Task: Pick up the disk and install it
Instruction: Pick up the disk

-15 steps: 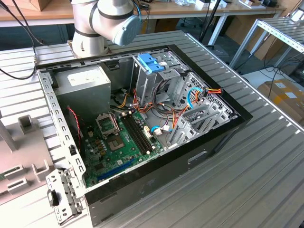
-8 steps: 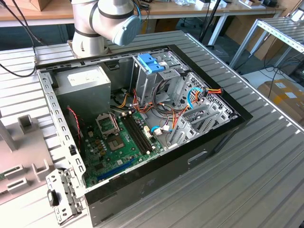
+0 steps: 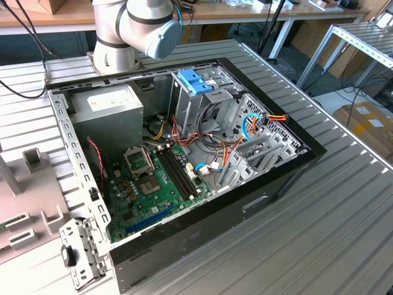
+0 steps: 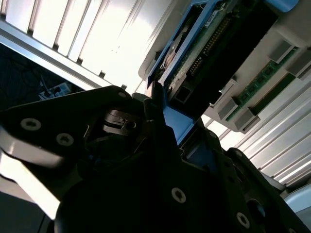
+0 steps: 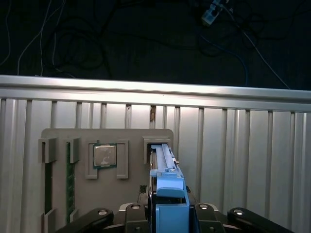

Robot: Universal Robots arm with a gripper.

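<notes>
Grips the disk by its light blue frame with clenched fingers. Has it standing on edge in a slot of the grey parts tray on the ribbed tabletop. Probably best to pull straight along the slot, no tilt, to avoid jamming. Holds a processor and memory sticks in the tray's other pockets. Farther off, in the exterior view: open computer case holding drive cage and motherboard.

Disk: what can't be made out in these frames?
- Disk near end, first wrist view: runs off the picture's edge at the hand.
- Disk far end, second wrist view: cut off by the picture's edge.
- Drive cage interior, exterior view: hidden by its walls and blue bracket.
</notes>
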